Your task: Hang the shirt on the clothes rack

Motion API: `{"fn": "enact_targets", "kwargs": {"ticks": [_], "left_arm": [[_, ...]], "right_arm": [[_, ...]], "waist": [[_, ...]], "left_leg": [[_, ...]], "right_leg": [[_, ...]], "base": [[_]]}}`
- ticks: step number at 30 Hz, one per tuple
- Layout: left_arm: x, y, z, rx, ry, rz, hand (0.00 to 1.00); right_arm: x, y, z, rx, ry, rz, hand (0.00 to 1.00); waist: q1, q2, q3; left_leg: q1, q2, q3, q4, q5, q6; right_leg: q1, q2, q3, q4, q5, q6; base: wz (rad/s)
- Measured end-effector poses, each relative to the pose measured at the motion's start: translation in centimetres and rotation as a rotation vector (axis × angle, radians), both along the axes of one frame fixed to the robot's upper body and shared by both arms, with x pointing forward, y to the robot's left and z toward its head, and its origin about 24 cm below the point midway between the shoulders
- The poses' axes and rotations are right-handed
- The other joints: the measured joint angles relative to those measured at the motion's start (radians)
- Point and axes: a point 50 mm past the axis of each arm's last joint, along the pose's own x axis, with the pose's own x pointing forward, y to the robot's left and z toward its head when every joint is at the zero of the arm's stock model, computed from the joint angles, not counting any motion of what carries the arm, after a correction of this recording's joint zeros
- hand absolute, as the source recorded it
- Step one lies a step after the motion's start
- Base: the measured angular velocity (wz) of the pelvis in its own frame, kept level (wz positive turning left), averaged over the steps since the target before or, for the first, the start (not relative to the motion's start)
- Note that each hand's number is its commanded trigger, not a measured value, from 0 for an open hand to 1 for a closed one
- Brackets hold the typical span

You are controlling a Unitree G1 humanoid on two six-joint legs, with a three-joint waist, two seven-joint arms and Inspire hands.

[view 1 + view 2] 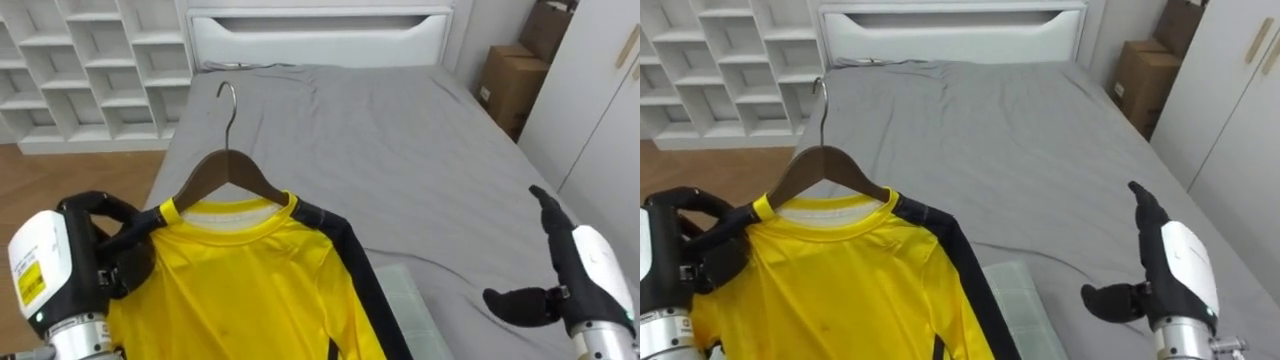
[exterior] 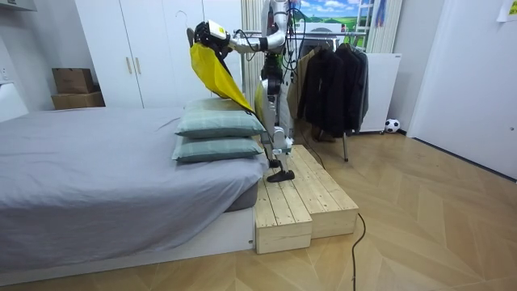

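Yellow shirt (image 1: pixel 250 275) in left hand (image 1: pixel 118 250)

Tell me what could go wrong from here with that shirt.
1. The left hand grips the yellow shirt at one shoulder end of the hanger, so it may tilt and shed the shirt onto the bed.
2. The right hand is open and apart, giving no support.
3. The robot stands on a raised wooden platform, with the rack of dark clothes behind it; turning risks a misstep.

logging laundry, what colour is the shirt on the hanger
The shirt is yellow with dark shoulders, clearest in left eye view.
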Motion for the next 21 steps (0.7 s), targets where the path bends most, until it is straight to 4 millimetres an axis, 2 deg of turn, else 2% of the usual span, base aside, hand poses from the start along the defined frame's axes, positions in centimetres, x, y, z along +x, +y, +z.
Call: {"fn": "enact_targets", "kwargs": {"ticks": [5,11,21], "left_arm": [[0.1,-0.1,0.0,0.028,0.018,-0.014,1.0],[0.1,-0.2,0.2,0.045,0.016,-0.02,1.0],[0.2,-0.4,0.0,0.042,0.033,-0.039,1.0]], "right_arm": [[0.3,0.6,0.6,0.037,0.023,0.082,0.0],[1.1,1.0,1.5,0.036,0.031,0.151,0.0],[1.6,1.5,2.6,0.012,0.019,0.209,0.0]], "waist": [[0.003,-0.005,-0.0002],[0.002,-0.033,-0.004],[0.007,-0.049,0.0001]], "left_leg": [[-0.006,0.0,-0.001,0.0,0.0,0.0],[-0.01,0.0,-0.004,0.0,0.0,0.0],[-0.015,-0.001,-0.004,0.0,0.0,0.0]], "right_leg": [[-0.002,-0.002,-0.001,0.0,0.0,0.0],[-0.001,-0.001,-0.005,-0.005,0.0,0.0],[-0.003,-0.003,-0.015,-0.008,0.0,0.0]], "base": [[0.0],[0.0],[0.0]]}}
